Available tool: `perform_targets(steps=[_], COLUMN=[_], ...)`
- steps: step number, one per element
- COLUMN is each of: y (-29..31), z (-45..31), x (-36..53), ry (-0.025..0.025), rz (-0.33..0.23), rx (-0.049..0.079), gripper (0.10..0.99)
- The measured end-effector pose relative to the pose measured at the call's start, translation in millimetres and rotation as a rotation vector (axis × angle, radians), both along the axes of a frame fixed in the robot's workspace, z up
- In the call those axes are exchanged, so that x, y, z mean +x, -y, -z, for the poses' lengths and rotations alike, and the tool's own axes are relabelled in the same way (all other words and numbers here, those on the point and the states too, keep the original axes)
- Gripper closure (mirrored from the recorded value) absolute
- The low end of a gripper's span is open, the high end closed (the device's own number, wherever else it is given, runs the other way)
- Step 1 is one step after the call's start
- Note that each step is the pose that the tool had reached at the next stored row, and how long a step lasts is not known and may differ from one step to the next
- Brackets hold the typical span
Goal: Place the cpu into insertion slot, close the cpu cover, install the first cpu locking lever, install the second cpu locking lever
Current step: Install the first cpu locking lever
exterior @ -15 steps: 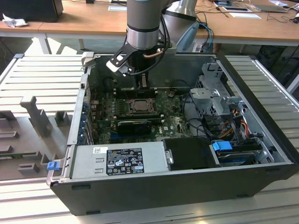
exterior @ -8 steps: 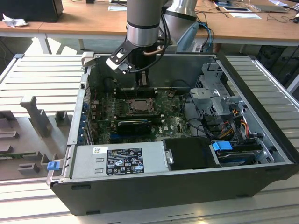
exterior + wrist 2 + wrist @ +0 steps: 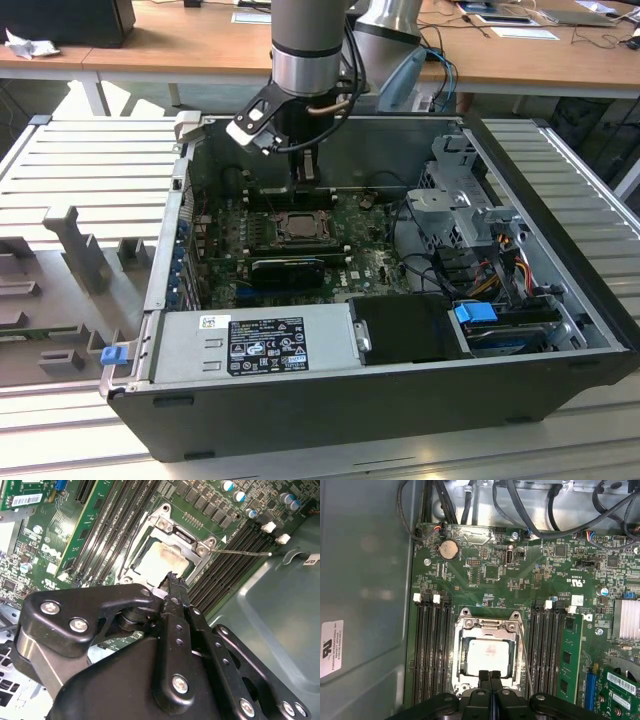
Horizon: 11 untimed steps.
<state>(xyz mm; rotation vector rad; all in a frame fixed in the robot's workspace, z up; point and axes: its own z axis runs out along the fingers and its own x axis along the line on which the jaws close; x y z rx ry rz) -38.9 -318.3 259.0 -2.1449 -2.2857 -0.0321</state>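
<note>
The cpu (image 3: 487,655) (image 3: 155,562), a pale silvery square chip, lies in the insertion slot (image 3: 300,227) on the green board. The cpu cover (image 3: 488,625) (image 3: 178,534), a thin silvery frame, lies flat around the chip. My gripper (image 3: 489,675) (image 3: 172,577) (image 3: 305,180) is shut with its black fingertips pressed together and nothing between them. It hovers at the socket's edge, just above the cover's rim. A thin wire locking lever (image 3: 240,552) (image 3: 524,650) runs along one side of the socket and sticks out past the memory slots.
Long black memory slots (image 3: 432,650) (image 3: 547,650) flank the socket on both sides. A green card (image 3: 567,660) stands in one slot. The grey case wall (image 3: 365,595) and black cables (image 3: 440,505) lie close by. A power supply (image 3: 260,340) and drive cage (image 3: 465,200) fill the case.
</note>
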Motion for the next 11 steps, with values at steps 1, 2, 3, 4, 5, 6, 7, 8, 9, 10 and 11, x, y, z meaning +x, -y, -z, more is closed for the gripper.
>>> perform_targets(steps=[1,2,3,4,5,6,7,8,9,10,11], y=[0.0,0.0,0.0,0.0,0.0,0.0,0.0,0.0,0.0,0.0,0.0], z=[-0.2,-0.7,-0.8,-1.5,-1.9,-2.4,-3.1,-3.8,-5.2,-6.8,-8.6], x=[0.0,0.0,0.0,0.0,0.0,0.0,0.0,0.0,0.0,0.0,0.0], ry=[0.0,-0.0001,0.0,0.0,0.0,-0.0002,-0.0001,0.0,0.0,0.0,-0.0001], rz=[0.0,0.0,0.0,0.0,0.0,0.0,0.0,0.0,0.0,0.0,0.0], rx=[0.0,0.0,0.0,-0.002,-0.003,-0.003,-0.003,-0.003,-0.003,-0.003,-0.004], gripper=[0.98,0.98,0.98,0.98,0.98,0.98,0.98,0.98,0.98,0.98,0.98])
